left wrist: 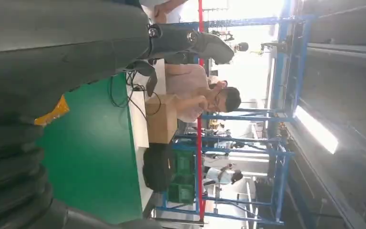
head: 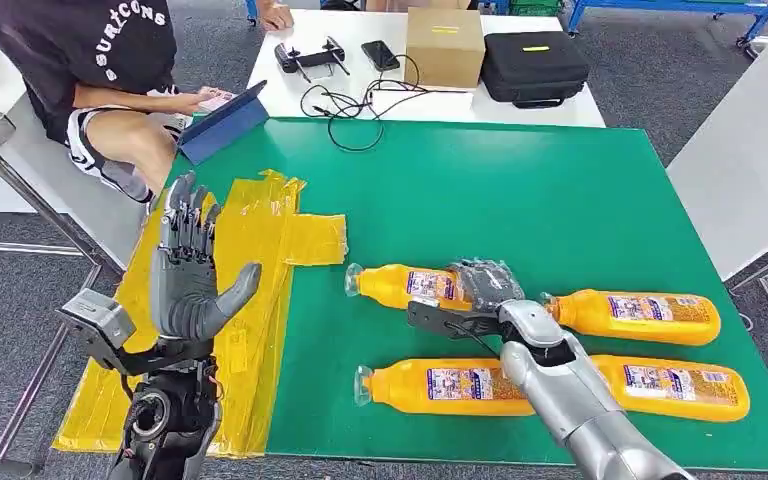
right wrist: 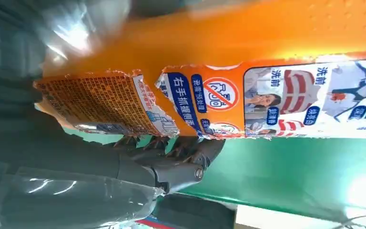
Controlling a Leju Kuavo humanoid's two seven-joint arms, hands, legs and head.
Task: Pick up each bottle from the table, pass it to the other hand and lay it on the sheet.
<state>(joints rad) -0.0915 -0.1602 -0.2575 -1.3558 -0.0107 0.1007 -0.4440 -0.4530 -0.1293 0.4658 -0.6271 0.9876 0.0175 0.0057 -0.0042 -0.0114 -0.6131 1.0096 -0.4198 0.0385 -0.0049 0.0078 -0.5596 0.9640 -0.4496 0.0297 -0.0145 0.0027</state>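
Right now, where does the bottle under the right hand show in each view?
Head view: the bottle lies on the green table, far row, its base end under the right hand.
Left wrist view: not in it.
Right wrist view: the orange body with torn label spans the picture, fingers beneath.
Shared landmark: the green table.

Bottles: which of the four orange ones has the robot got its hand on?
The far-left bottle, nearest the yellow sheet: the right hand wraps its base end. The other three lie untouched.
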